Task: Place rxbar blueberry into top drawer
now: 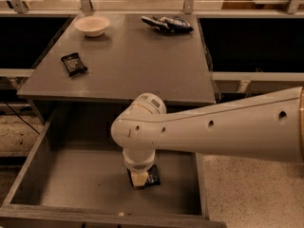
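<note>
What the arm keeps out of sight

The tool [138,178] hangs low inside the top drawer [31,171], covering part of the rxbar blueberry [153,175]. The dark bar shows on both sides of the tool, and no lettering can be read. The pale arm [223,127] runs off the right edge and hides part of the drawer's right wall. The bottom edge cuts off the drawer front. On the tabletop [133,65], the black packet's [73,63] print is too small to read.
</note>
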### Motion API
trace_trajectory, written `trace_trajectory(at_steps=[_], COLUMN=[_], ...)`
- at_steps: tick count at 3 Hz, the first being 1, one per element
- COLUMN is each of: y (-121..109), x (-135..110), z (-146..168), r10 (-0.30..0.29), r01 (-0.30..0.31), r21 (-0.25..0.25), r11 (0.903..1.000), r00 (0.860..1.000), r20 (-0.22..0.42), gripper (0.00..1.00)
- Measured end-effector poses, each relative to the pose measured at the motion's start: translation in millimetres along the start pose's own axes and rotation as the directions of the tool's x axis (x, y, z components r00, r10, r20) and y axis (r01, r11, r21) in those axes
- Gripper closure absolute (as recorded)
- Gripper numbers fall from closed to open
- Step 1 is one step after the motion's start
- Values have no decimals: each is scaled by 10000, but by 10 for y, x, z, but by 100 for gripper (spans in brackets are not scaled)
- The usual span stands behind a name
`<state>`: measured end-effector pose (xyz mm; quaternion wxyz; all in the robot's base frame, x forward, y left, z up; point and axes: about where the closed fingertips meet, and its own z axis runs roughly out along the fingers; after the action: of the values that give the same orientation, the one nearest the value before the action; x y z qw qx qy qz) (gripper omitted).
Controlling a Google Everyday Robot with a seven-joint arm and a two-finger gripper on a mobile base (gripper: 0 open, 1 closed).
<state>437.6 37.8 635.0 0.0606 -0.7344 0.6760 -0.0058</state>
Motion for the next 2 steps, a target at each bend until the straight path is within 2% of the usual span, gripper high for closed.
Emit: trace_trajectory(at_steps=[2], y=[81], x=[-168], z=[196], r10=[-413], r01=[415], r21=[-290], r11=[9987], r00=[9991], r20=[70], gripper=[100])
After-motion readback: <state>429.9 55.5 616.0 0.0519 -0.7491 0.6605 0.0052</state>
